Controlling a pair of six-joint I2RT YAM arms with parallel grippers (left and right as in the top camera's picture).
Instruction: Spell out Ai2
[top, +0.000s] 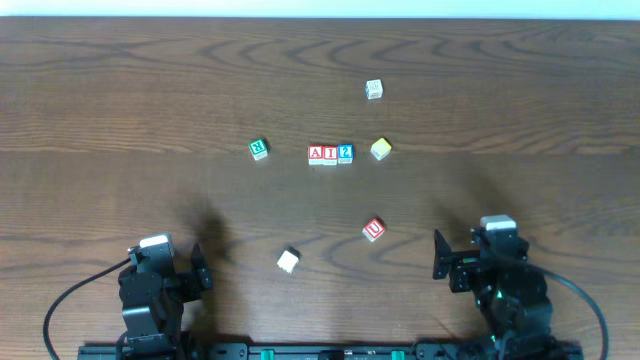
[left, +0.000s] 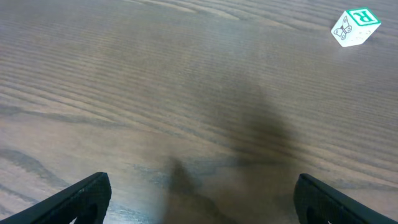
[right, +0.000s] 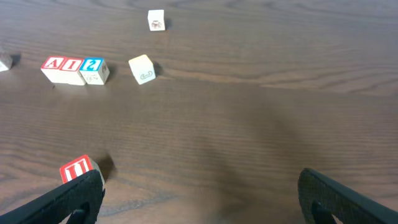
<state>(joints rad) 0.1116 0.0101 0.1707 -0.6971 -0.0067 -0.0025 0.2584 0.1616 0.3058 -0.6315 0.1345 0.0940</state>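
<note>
A (top: 317, 153), I (top: 330, 153) and 2 (top: 345, 153) touch in a row, so it looks spelled. Hold your left claw (left: 200, 196) and right claw (right: 199, 198), both wide open and empty, well back.

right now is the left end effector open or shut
Open: the left end effector shows its fingers spread wide, nothing between them.

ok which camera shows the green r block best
Left wrist: the green R block sits large in the top right corner, letter and side picture legible. Overhead shows it whole but tiny, left of the A I 2 row. Right wrist does not clearly show it.
</note>
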